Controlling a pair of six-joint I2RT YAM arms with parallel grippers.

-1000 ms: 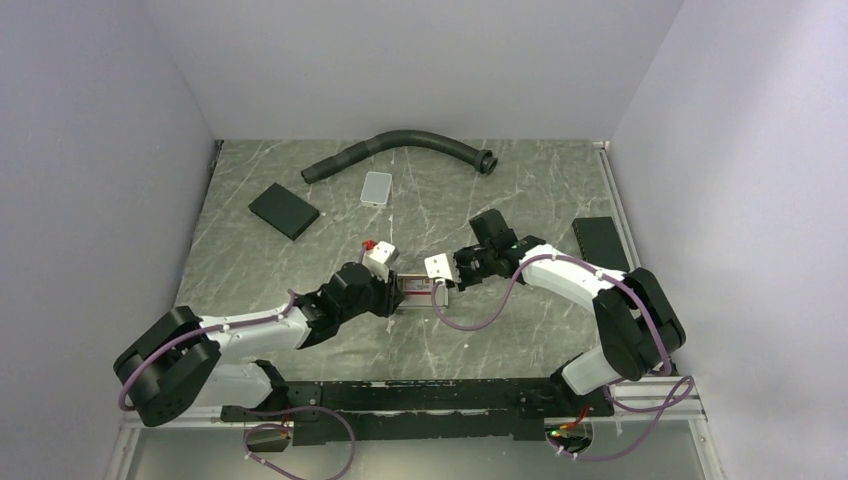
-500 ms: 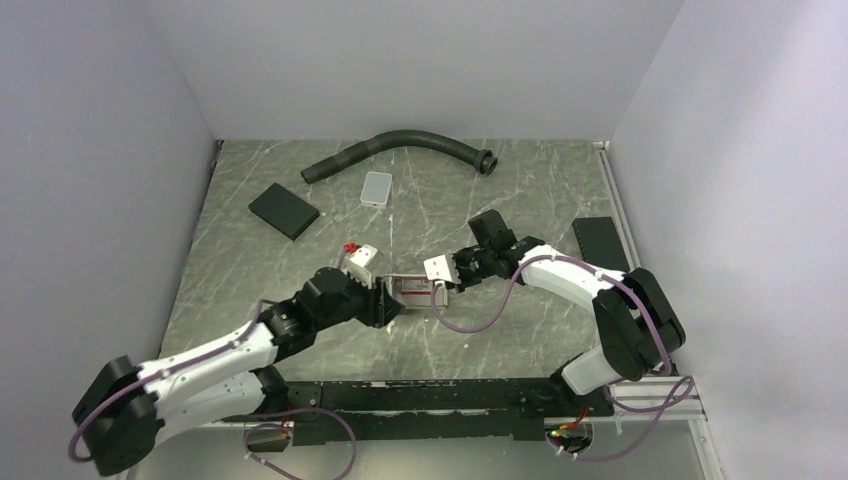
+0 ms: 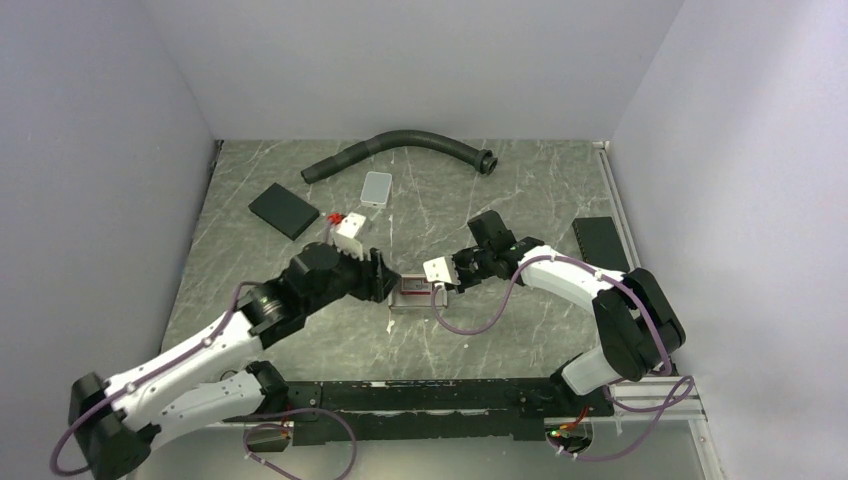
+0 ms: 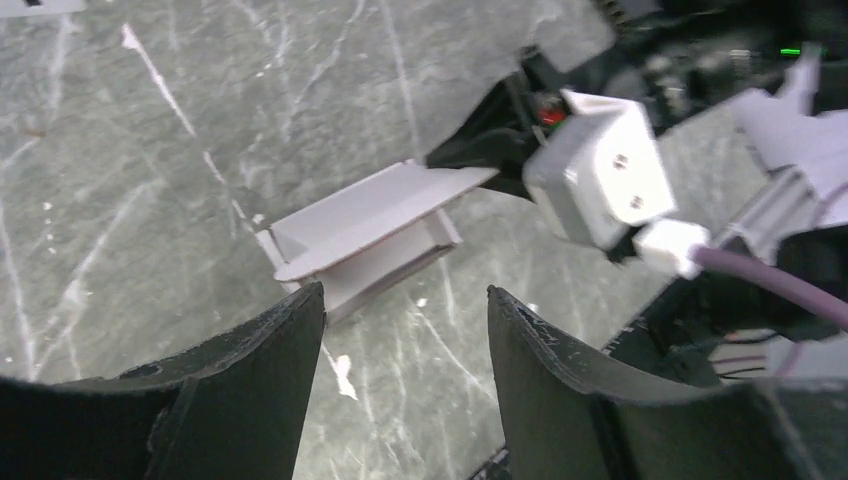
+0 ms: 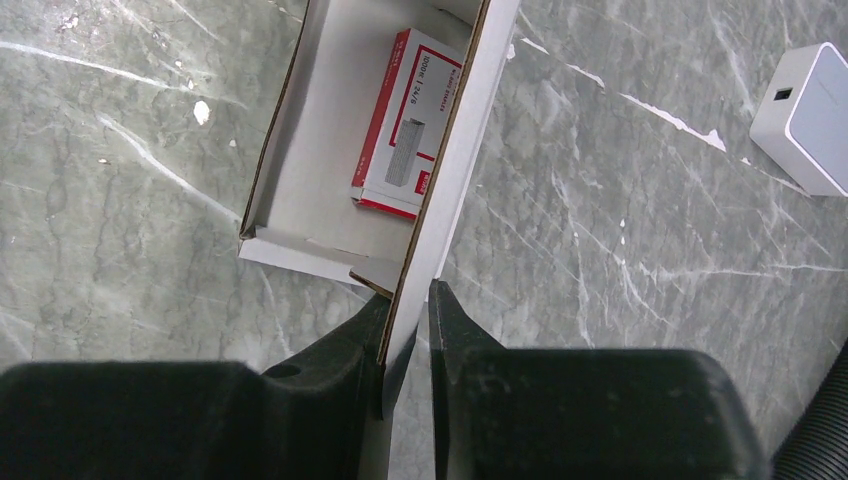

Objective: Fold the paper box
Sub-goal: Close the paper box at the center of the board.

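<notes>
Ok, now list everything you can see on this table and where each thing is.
paper box: one, white, open-topped, table centre
small carton: one, red and white, lying inside the paper box
hose: one, black, curved, along the far edge
tile: one, light grey, just in front of the hose
pads: two, black, flat; one far left, one at the right edge
table: one, grey-green marbled
left fingers: pair, black, open, just short of the box's end
right fingers: pair, black, shut on the box's side wall
</notes>
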